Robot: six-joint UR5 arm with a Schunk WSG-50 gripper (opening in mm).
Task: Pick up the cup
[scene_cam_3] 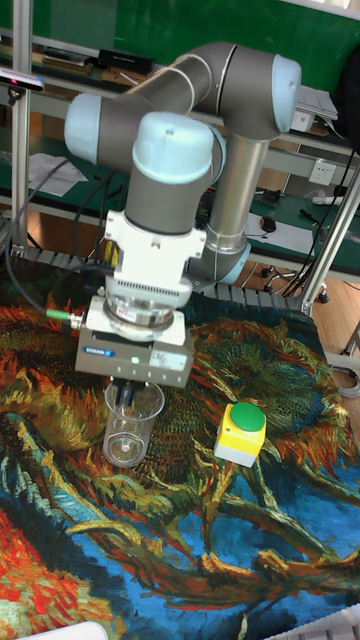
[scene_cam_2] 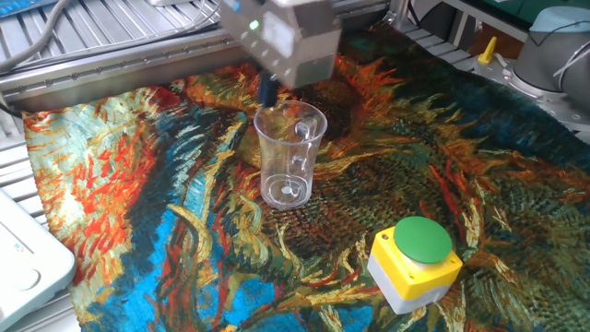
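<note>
The cup (scene_cam_2: 290,152) is clear plastic with a side handle and stands upright on the painted cloth, left of centre. My gripper (scene_cam_2: 269,96) hangs just above the cup's far left rim, its grey body blurred with motion. One dark finger (scene_cam_2: 266,90) shows below the body, and the other is hidden behind it. In the tall fixed view the gripper (scene_cam_3: 125,398) sits right over the cup (scene_cam_3: 132,428). There its two dark fingers (scene_cam_3: 118,393) point down at the rim, slightly apart, with nothing held between them.
A yellow button box with a green button (scene_cam_2: 415,261) stands on the cloth to the right of the cup and nearer the front, and it shows again in the tall fixed view (scene_cam_3: 242,432). A metal rail (scene_cam_2: 120,78) runs along the cloth's far edge. A white device (scene_cam_2: 23,267) sits at the left.
</note>
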